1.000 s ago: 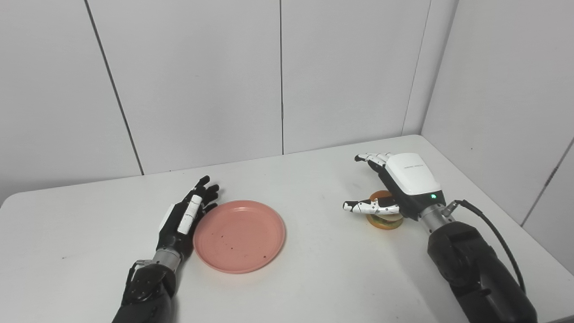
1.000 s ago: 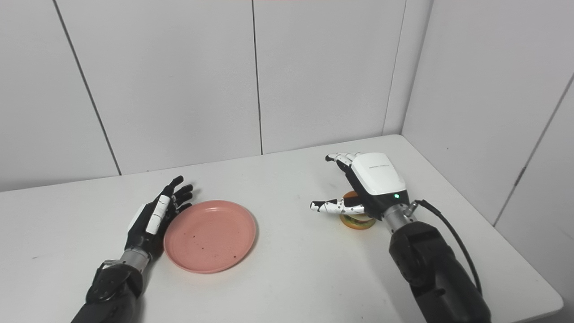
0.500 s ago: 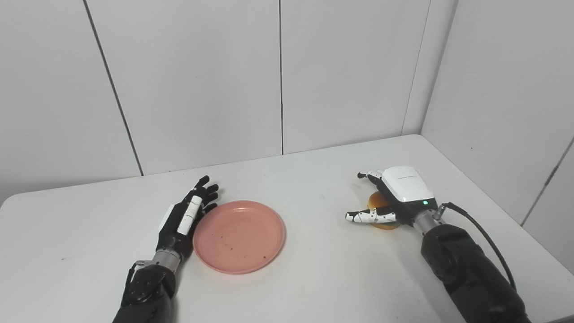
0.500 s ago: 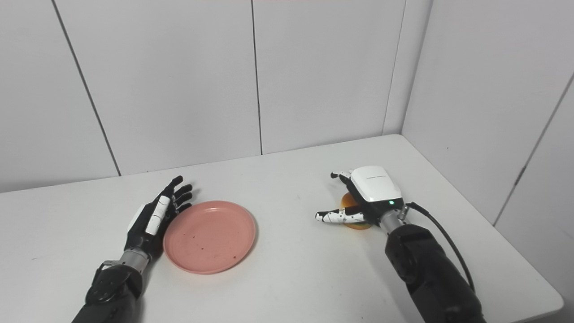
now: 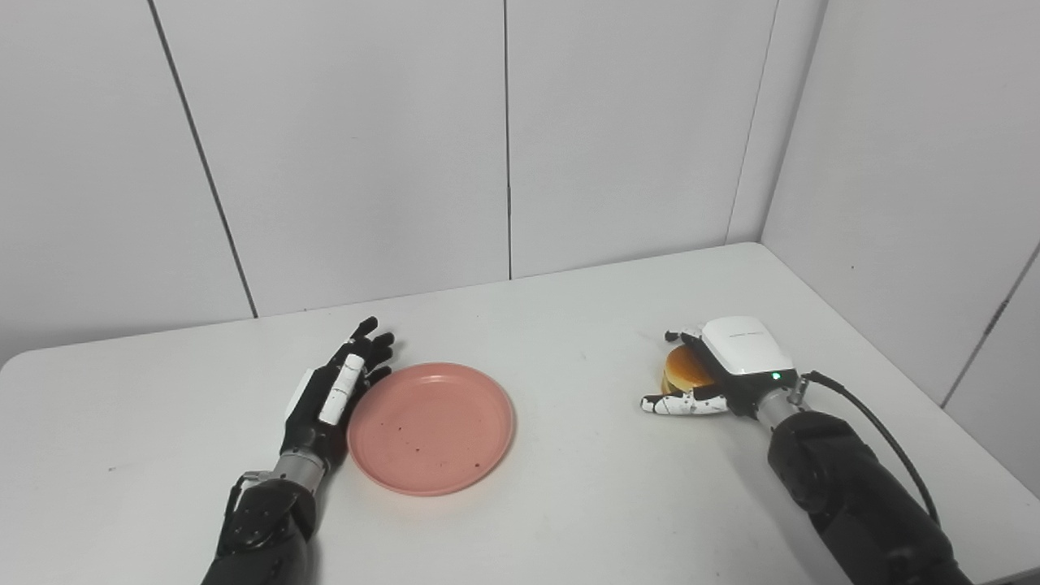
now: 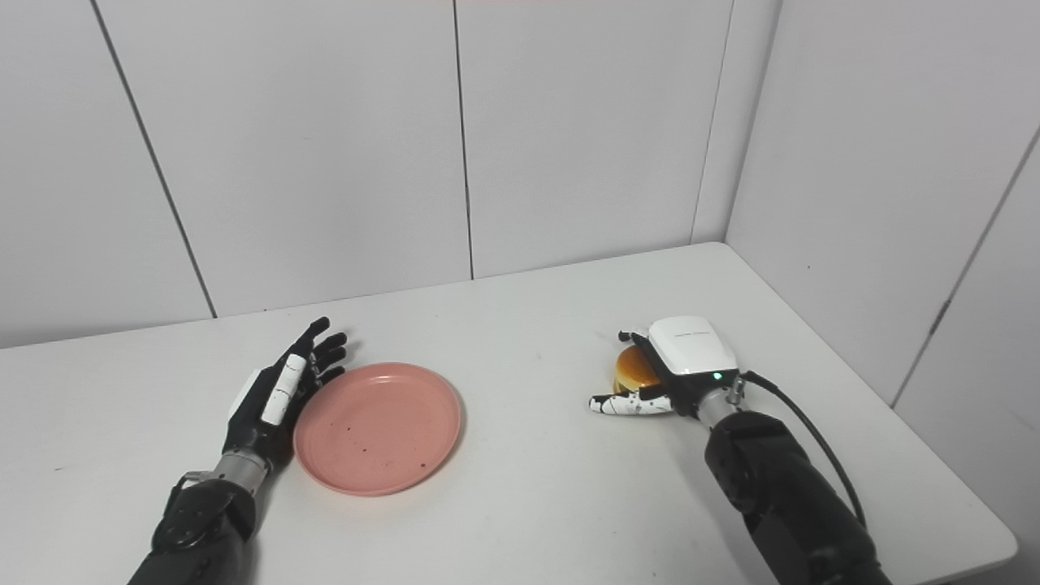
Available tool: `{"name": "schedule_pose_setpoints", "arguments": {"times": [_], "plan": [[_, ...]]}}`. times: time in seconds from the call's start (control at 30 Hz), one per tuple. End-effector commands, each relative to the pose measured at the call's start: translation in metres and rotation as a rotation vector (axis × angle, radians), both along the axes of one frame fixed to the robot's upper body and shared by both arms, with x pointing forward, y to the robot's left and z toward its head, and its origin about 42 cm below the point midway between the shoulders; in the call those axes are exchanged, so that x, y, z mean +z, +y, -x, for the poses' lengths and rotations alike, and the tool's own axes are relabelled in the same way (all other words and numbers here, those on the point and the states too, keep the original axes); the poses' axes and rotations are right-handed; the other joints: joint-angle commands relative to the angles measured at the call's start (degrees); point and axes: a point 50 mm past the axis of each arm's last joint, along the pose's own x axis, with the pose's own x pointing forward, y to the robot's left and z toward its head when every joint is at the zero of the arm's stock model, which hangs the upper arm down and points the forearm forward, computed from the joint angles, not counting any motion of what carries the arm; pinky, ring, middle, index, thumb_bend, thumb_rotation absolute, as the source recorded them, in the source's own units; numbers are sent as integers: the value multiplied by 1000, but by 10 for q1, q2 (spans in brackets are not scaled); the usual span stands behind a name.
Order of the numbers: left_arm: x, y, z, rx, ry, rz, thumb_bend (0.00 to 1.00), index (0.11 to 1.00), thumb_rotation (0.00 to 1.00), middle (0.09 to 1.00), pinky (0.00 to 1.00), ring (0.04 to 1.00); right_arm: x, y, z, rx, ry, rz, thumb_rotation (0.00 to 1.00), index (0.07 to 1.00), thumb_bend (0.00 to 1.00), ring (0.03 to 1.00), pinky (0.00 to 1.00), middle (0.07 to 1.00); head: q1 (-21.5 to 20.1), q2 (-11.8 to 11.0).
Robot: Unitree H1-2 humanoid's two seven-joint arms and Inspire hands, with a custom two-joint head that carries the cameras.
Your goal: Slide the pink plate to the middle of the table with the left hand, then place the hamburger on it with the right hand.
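While left hand (image 5: 333, 394) lies open beside pink plate (image 5: 431, 427); right hand (image 5: 725, 366) cups hamburger (image 5: 685, 370), grip unclear.

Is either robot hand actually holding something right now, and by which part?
The left robot hand lies open beside the round pink plate, holding nothing. The right robot hand cups the brown-bunned hamburger's top; whether it grips yet cannot be told.
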Motion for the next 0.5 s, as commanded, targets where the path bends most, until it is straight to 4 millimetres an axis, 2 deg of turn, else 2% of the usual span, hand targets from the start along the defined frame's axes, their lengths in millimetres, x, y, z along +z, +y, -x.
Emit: {"name": "schedule_pose_setpoints", "arguments": {"times": [0.0,0.2,0.3,0.37,0.4,0.47], "plan": [[-34,8,23,2,86,1,937,909,805,875,900,904,30,-8,-14,-31,-82,23,856,790,883,817,773,823,0,2],[-34,8,23,-2,84,1,943,912,808,875,897,905,22,-14,-11,-51,-56,14,873,793,891,820,782,823,0,2],[-34,7,23,-2,85,1,936,911,805,871,895,905,16,-17,-10,-51,-63,-13,838,778,883,799,728,803,2,4],[-34,7,23,-2,86,2,934,910,802,870,895,905,12,-18,-10,-47,-98,-53,802,757,881,759,651,783,2,4],[-34,7,23,-3,86,2,934,910,804,874,897,906,10,-18,-9,-46,-120,-74,711,703,842,608,510,689,2,5],[-33,7,23,-2,87,3,941,906,805,877,896,906,3,-20,-10,-29,-193,-110,520,602,744,440,360,548,2,5]]}}
